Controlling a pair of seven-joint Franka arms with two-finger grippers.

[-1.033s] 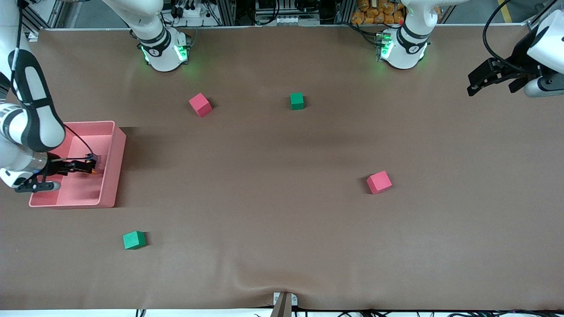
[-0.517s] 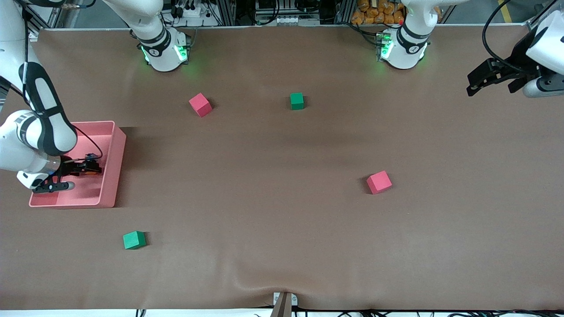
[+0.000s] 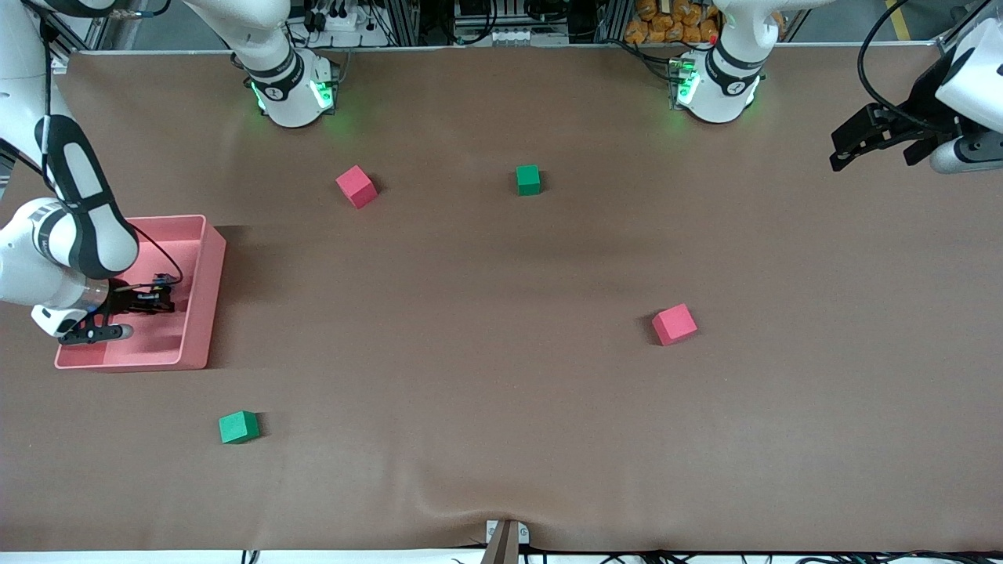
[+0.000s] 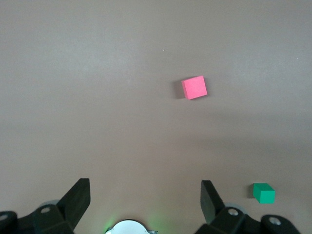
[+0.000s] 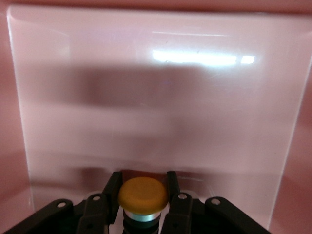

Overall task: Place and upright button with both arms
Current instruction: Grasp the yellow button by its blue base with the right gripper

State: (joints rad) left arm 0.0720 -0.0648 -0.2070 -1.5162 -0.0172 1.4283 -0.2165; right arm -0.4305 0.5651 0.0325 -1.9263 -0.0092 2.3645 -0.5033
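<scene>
Two white arms at a brown worktop [image 3: 501, 376], seen from across it and from each wrist.

Right tool [image 3: 161, 300]: lowered inside the pink tray [image 3: 205, 298] at the right arm's end of the worktop. In the right wrist view the right tool [image 5: 142, 192] has its two black fingers [image 5: 113, 187] drawn in against the sides of the button [image 5: 142, 196], one on each side. The button's round orange cap faces the camera, with the dark body and a pale bluish ring showing just under it. In the front view the button itself is too small and too hidden by the fingers to pick out. The pink tray's glossy floor [image 5: 156, 112] fills the rest of the right wrist view.

Left tool [image 3: 860, 141]: held in the air over the left arm's end of the worktop, waiting. In the left wrist view the left tool [image 4: 145, 195] has its fingers [image 4: 77, 197] spread wide apart, with nothing between them.

Other items on the worktop, all well apart from the tray:
- a red cube [image 3: 356, 186] and a green cube [image 3: 528, 179] near the arm bases;
- a second red cube [image 3: 674, 324] toward the left arm's end, nearer the front camera than the first two;
- a second green cube [image 3: 238, 427] nearer the front camera than the tray.

The left wrist view shows one red cube [image 4: 194, 87] and one green cube [image 4: 263, 193].
</scene>
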